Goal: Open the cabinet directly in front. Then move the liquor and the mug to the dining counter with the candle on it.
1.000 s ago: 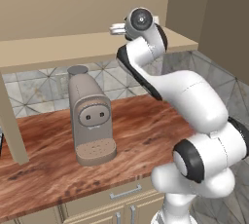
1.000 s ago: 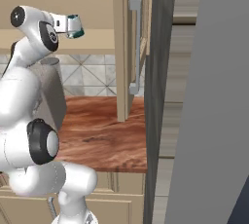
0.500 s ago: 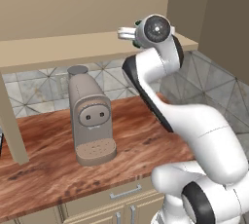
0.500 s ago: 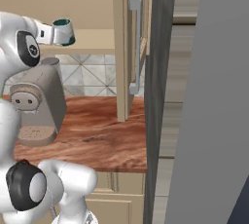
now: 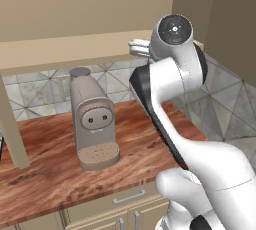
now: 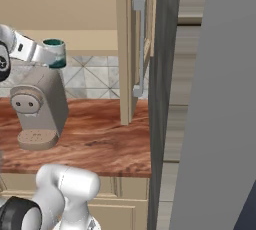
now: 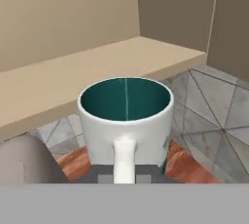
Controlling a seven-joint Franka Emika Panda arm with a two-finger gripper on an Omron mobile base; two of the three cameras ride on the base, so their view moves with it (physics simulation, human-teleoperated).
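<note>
Mug (image 7: 125,121): upright at the gripper (image 6: 46,54), in the air above the coffee machine (image 5: 93,119), in front of the cabinet shelf (image 7: 58,79); handle toward the hand camera.
Coffee machine: on the wood countertop (image 5: 60,169), against the tiled back wall (image 5: 35,91), below the shelf.
Cabinet door (image 6: 131,49): swung open, edge-on to the right of the coffee machine in the right base view; bar handle (image 6: 138,46) on its right face.
Lower drawers (image 5: 120,201): below the countertop's front edge.
</note>
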